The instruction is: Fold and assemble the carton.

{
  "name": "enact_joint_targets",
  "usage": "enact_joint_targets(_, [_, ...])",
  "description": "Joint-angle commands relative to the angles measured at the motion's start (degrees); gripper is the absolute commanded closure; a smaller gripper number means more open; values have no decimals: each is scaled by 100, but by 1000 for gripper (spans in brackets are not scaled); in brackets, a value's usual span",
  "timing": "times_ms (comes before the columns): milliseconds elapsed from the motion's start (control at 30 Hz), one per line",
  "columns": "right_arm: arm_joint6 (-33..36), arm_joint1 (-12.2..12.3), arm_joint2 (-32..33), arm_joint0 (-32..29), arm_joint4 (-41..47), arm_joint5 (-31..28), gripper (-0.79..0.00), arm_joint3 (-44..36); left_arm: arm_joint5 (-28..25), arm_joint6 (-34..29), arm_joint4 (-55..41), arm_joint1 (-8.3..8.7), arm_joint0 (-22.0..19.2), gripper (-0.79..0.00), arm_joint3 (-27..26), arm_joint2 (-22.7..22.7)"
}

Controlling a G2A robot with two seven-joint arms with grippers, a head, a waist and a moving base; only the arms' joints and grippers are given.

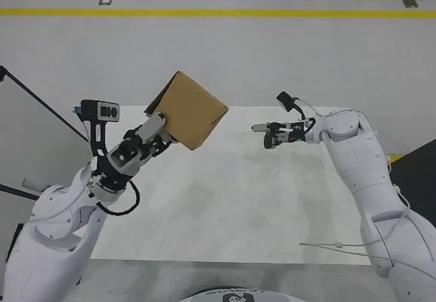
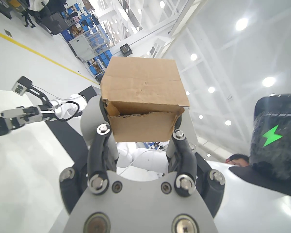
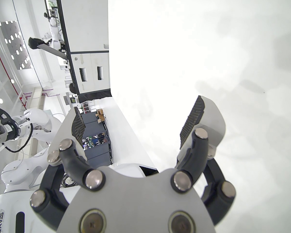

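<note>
Carton point(image 1: 191, 109), 1 brown cardboard box: held aloft and tilted above the far left part of the table point(image 1: 240, 204), clamped across its lower end by the left gripper point(image 1: 159, 127). The flap at that end seems only partly tucked, though the angle is poor. Right gripper point(image 1: 267, 136): jaws spread wide, nothing in them, hovering over the table's far right part, well apart from the carton.

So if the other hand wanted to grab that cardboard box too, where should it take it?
Probably by the free edge of the carton that faces the right hand, coming in sideways. The left hand clamps the opposite end, and the carton hangs tilted above the table, so that side is bare. The right hand is open.
</note>
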Motion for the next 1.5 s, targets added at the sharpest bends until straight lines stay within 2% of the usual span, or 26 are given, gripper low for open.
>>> enact_joint_targets(0, [0,0,0,0,0,0,-785,0,122,-34,-667,-19,6,0,14,27])
enact_joint_targets(133, [0,0,0,0,0,0,-785,0,478,-166,-1541,-45,29,0,132,17])
enact_joint_targets(200, [0,0,0,0,0,0,-785,0,663,-207,-1405,-34,-5,0,171,-68])
enact_joint_targets(467, [0,0,0,0,0,0,-785,0,702,-204,-1458,-47,-8,0,157,-27])
enact_joint_targets(700, [0,0,0,0,0,0,-785,0,1025,-470,-2864,-114,62,0,238,30])
enact_joint_targets(1100, [0,0,0,0,0,0,-785,0,1787,-679,-4336,-191,109,0,390,16])
enact_joint_targets(1200, [0,0,0,0,0,0,-785,0,2059,-861,-4594,-205,83,0,434,56])
enact_joint_targets(1467, [0,0,0,0,0,0,-785,0,2071,-920,-4592,-206,58,0,435,41])
